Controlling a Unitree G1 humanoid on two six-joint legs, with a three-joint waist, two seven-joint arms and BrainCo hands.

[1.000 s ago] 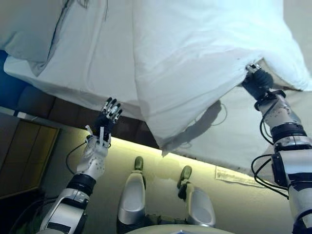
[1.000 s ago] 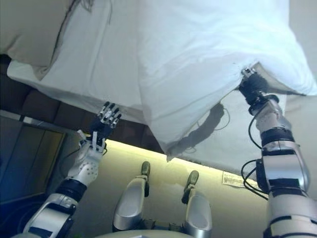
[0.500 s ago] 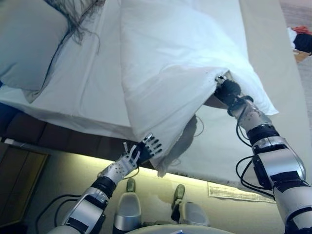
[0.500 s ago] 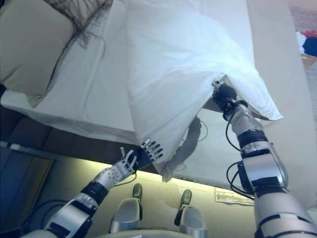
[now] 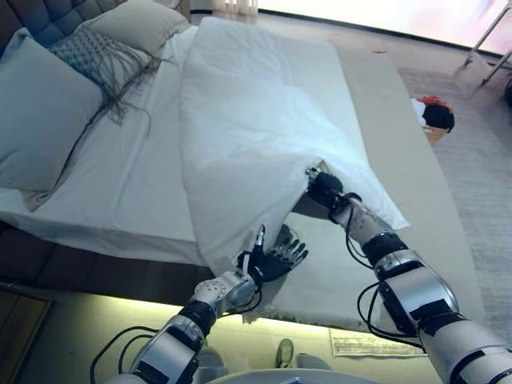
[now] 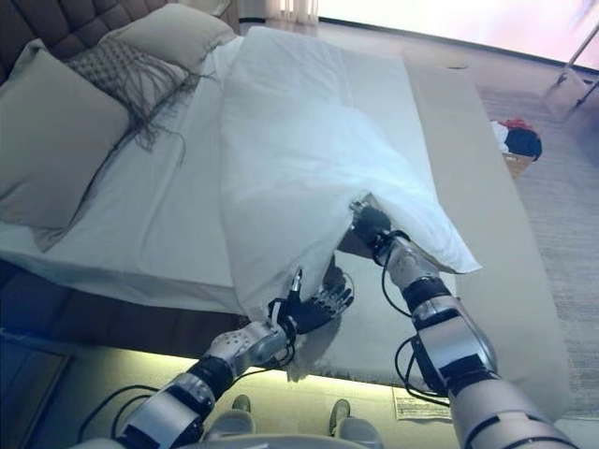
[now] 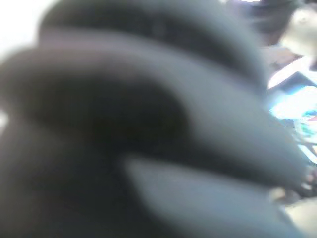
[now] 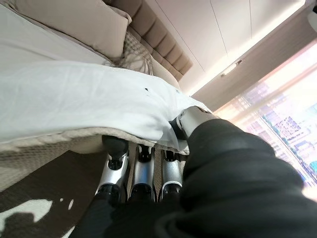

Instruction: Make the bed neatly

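Observation:
A white duvet [image 5: 256,120] lies folded along the middle of the bed, over a white sheet [image 5: 128,176] and a beige cover [image 5: 400,160]. My right hand [image 5: 324,190] is shut on the duvet's near edge, which it holds raised so that the beige cover shows underneath. In the right wrist view its fingers [image 8: 141,171] curl under the hem and the thumb presses on top. My left hand [image 5: 276,258] is open with fingers spread, right beside the duvet's corner that hangs over the bed's near side. The left wrist view shows mostly the hand's own dark fingers, blurred.
A large grey pillow [image 5: 40,120], a fringed cushion [image 5: 104,60] and another pillow [image 5: 148,20] lie at the head of the bed on the left. A basket of clothes [image 5: 436,116] stands on the carpet beyond the bed's right side.
The camera has tilted up over the bed. My left hand has moved from beside the bed frame to the duvet's hanging corner. The right hand has kept its hold on the duvet edge.

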